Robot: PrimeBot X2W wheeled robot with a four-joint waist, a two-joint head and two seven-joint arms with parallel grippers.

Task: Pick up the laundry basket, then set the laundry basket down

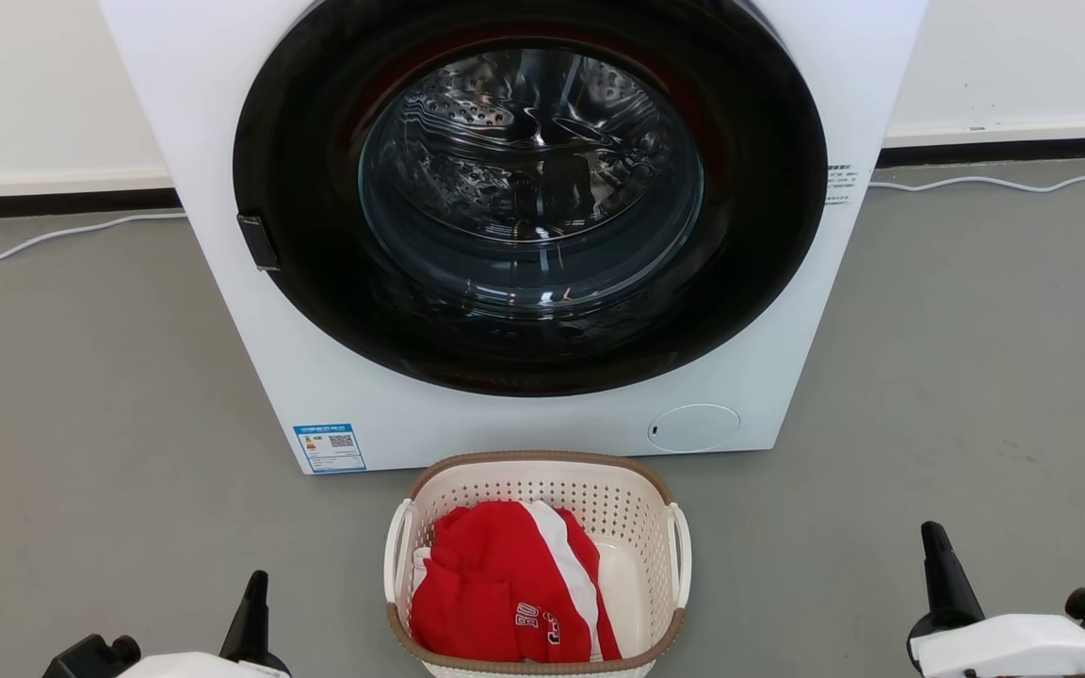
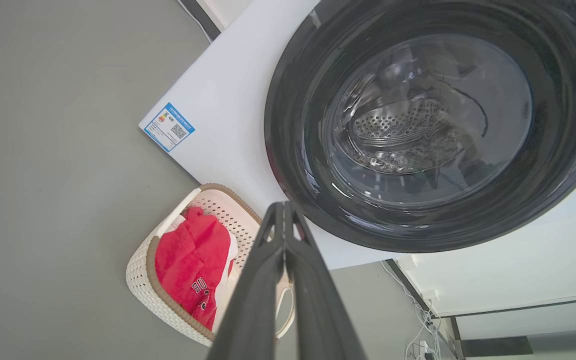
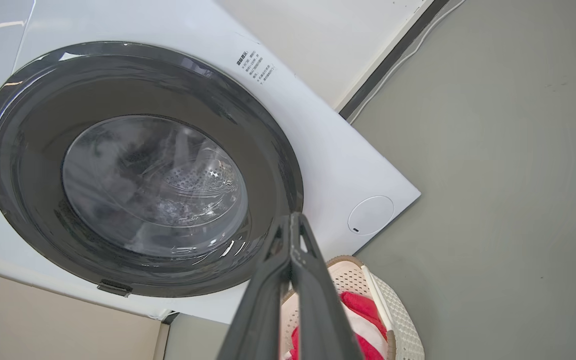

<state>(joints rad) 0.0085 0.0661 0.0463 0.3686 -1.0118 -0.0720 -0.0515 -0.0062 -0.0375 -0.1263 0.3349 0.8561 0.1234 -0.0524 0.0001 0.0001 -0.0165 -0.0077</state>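
Note:
The laundry basket stands on the grey floor just in front of the washing machine, cream-white with a brown rim and white loop handles, holding red and white clothing. It also appears in the left wrist view as the basket and in the right wrist view as the basket. My left gripper sits at the lower left, well left of the basket, fingers pressed together and empty. My right gripper sits at the lower right, well right of it, also shut and empty. Both pairs of closed fingertips show as the left gripper and the right gripper.
A white front-loading washing machine with a closed dark round door stands right behind the basket. White cables run along the wall's dark skirting on both sides. Grey floor spreads left and right of the basket.

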